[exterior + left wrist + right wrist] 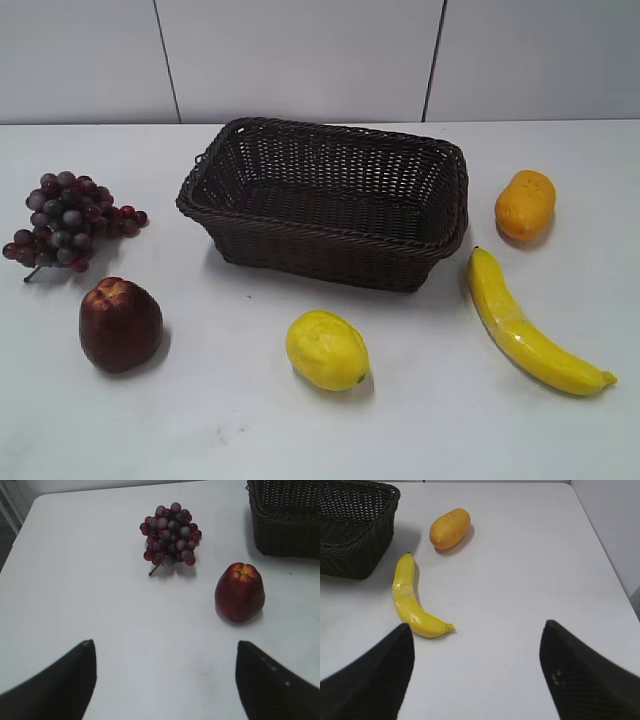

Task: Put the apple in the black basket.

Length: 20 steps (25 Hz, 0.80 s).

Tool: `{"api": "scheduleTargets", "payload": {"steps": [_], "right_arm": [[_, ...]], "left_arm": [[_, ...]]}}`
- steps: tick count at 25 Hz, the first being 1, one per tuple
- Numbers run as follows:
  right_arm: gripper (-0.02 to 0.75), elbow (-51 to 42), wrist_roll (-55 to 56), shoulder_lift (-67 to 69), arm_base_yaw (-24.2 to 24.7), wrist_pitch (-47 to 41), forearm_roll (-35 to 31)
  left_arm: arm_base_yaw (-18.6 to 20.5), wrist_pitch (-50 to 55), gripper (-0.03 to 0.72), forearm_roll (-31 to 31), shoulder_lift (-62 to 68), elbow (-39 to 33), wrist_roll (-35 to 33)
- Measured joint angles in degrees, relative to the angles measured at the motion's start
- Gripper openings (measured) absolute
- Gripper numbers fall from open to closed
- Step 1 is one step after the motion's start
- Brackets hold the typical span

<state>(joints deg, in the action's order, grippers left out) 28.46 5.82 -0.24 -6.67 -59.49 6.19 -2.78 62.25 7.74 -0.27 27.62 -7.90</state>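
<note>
Two grippers, the left gripper (165, 680) and right gripper (477, 672), have jaws wide apart, holding nothing. At 8 o'clock from the black basket (325, 235), the apple (120, 325) sits on bare table (230, 420), grapes (70, 220) near at 12 o'clock.

Left pincer (162, 680) spread wide, both dark fingers (60, 685) poking in from the bottom corners of the left wrist view, nothing between them. Hovering above the counter (100, 605), tilted forward and down. Right pincer (475, 675) in the same attitude: jaws parted, black fingertips (585, 675) framing the lower edge of the right wrist view, gap between them bare. No arm or wrist anywhere in the exterior view, both out of shot there.
</note>
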Motion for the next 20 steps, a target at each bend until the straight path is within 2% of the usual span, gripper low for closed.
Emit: {"api": "scheduleTargets", "payload": {"steps": [15,20], "right_arm": [[0.588,0.0,0.0,0.0,0.0,0.0,0.0],[0.588,0.0,0.0,0.0,0.0,0.0,0.0]], "left_arm": [[0.0,0.0,0.631,0.1,0.0,0.0,0.0],[0.0,-3.5,0.628,2.5,2.7,1.4,0.0]]}}
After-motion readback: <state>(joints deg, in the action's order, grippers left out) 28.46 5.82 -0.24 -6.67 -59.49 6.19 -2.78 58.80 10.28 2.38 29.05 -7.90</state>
